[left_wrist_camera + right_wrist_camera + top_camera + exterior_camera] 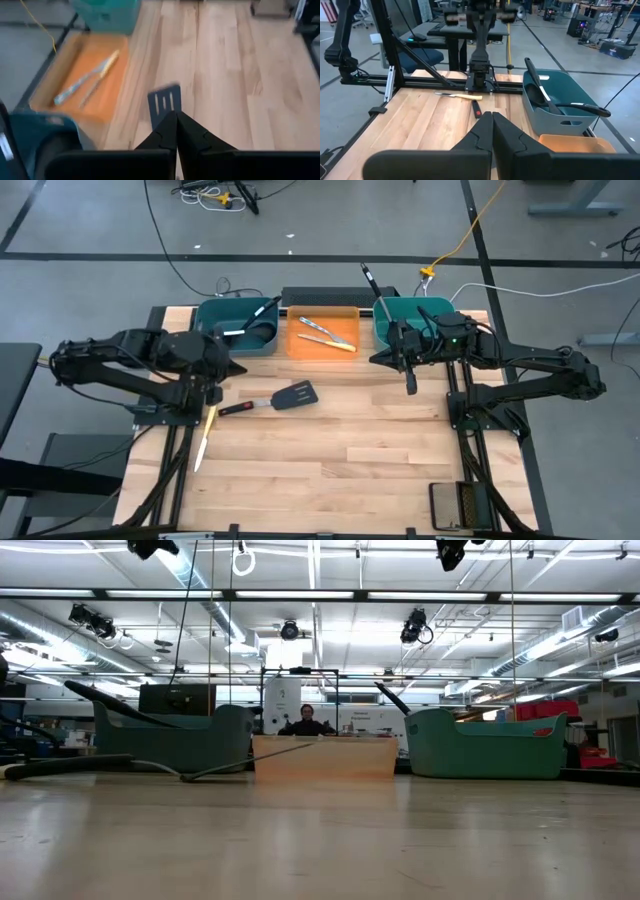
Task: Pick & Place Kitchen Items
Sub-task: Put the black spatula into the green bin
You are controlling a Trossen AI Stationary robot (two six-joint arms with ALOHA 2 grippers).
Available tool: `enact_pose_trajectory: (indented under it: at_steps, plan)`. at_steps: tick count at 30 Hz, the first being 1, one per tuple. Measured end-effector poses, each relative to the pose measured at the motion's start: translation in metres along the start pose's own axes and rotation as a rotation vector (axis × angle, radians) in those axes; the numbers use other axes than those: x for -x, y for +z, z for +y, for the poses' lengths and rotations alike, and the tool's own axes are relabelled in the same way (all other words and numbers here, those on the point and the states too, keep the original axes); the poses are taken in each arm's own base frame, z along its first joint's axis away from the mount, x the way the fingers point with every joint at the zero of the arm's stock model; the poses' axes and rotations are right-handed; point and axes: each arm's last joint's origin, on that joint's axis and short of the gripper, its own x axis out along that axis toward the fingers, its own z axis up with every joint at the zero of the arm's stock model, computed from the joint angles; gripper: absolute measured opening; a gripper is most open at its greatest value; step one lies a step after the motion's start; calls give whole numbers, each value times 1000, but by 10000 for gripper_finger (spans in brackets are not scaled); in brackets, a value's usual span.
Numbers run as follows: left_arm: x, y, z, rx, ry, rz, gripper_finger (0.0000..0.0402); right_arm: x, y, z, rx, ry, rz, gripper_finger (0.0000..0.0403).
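With both grippers empty and pinched together, take the light, stiff spatula [283, 398] by its slim handle, since you'd find the flat blade slippery.

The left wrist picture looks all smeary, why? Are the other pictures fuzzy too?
Left wrist view: soft and smeared all over, so the slotted spatula and orange bin have fuzzy edges. Right wrist view: sharper, only the top edge blurs. Low view: bright ceiling lights glare. High view: even light, no glare.
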Motion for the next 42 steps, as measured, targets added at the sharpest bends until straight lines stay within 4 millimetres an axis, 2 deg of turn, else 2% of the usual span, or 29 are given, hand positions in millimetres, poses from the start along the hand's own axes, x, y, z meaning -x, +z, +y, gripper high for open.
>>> enact_pose_trajectory:
  at_steps: [8,19,30,42]
  plan:
    - [-11,-17,0,55,9,-36,8,0,0,0,0,0,1,5]
    - [-38,-41,-4,82,13,23,16,0,0,0,-1,0,2,5]
    - [-41,-41,-5,84,23,30,15,0,0,0,-1,0,2,5]
    - [-41,-41,-5,76,23,31,51,0,0,0,-1,0,3,6]
